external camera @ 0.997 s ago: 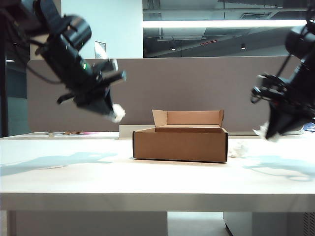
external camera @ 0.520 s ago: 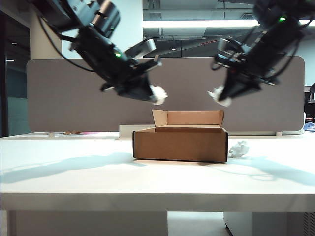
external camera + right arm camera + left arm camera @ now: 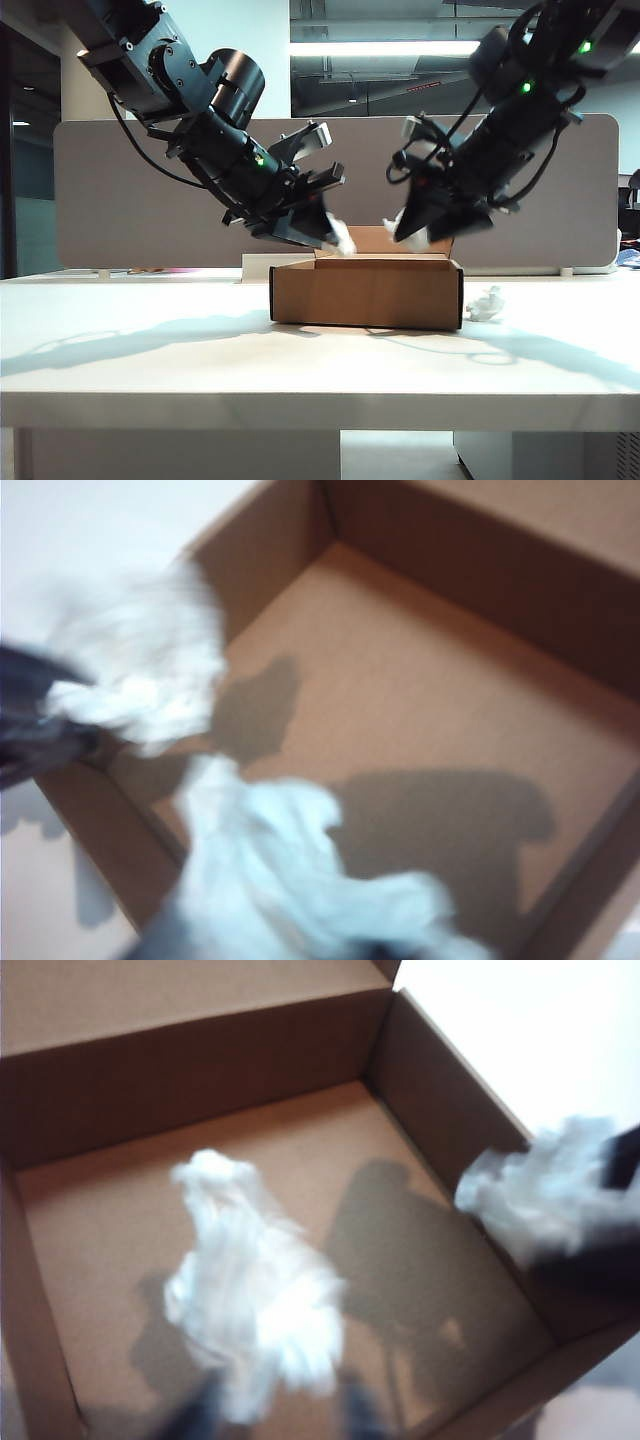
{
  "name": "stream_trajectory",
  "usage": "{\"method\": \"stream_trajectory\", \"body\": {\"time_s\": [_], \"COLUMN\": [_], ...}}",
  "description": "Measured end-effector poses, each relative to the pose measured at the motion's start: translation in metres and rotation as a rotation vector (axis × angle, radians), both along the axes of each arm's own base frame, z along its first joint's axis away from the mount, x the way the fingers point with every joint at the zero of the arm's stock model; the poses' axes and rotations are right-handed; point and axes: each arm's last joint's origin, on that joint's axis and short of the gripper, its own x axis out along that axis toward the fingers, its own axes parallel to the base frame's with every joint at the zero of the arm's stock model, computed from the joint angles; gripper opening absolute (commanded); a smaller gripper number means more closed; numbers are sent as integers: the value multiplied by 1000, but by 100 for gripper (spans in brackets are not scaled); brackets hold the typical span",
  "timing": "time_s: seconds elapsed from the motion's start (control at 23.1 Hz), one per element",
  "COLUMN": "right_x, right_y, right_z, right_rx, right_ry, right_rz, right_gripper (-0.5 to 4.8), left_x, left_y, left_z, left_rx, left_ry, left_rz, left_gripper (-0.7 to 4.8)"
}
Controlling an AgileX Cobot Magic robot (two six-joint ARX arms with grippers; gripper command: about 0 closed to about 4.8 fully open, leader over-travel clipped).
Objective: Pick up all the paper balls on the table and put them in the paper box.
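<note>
Wrinkled white paper balls (image 3: pixel 255 1305) (image 3: pixel 300 880) sit at left gripper (image 3: pixel 335 235) and right gripper (image 3: pixel 410 235) above paper box (image 3: pixel 365 292); grips unclear.

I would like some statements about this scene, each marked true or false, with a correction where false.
1. Both pincers are above the open paper box. True: the left pincer and the right pincer are over it from either side.
2. One paper ball lies on the table, right of the box. True.
3. The box floor is already full of paper. False: it is bare.
4. The left pincer has no paper at it. False: a white wad is at its tip.
5. The box lies on its side. False: it stands upright, flaps raised at the rear.
</note>
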Motion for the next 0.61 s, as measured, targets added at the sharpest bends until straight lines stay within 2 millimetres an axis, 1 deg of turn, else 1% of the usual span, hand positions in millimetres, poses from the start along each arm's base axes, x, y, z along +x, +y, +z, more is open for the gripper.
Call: {"method": "stream_trajectory", "body": {"time_s": [0.09, 0.13, 0.17, 0.26, 0.39, 0.43, 0.52, 0.56, 0.61], "right_x": [0, 0, 0, 2, 6, 8, 9, 9, 9], "right_y": [0, 0, 0, 0, 2, 3, 4, 4, 4], "right_z": [-4, -4, -3, 2, 15, 24, 33, 41, 44], "right_rx": [0, -1, 1, 7, 22, 43, 60, 63, 63], "right_ry": [18, 21, 16, -2, -25, -35, -47, -50, -48], "right_rz": [-1, -2, -2, -2, 9, 30, 47, 50, 50], "right_gripper": [382, 400, 421, 433, 433, 433, 433, 432, 432], "left_x": [0, 0, 0, 1, 3, 5, 6, 7, 8], "left_y": [0, 0, 0, 0, -1, -2, -3, -3, -4], "left_z": [1, 1, 1, 4, 10, 15, 23, 30, 34], "left_rx": [-3, -4, -4, -7, -4, -3, 1, 7, 8], "left_ry": [-8, -10, -9, -12, -6, -4, 5, 15, 18], "left_rz": [-1, 0, 1, 2, 1, 1, 1, 1, 1], "left_gripper": [306, 328, 377, 383, 383, 382, 382, 382, 382]}}
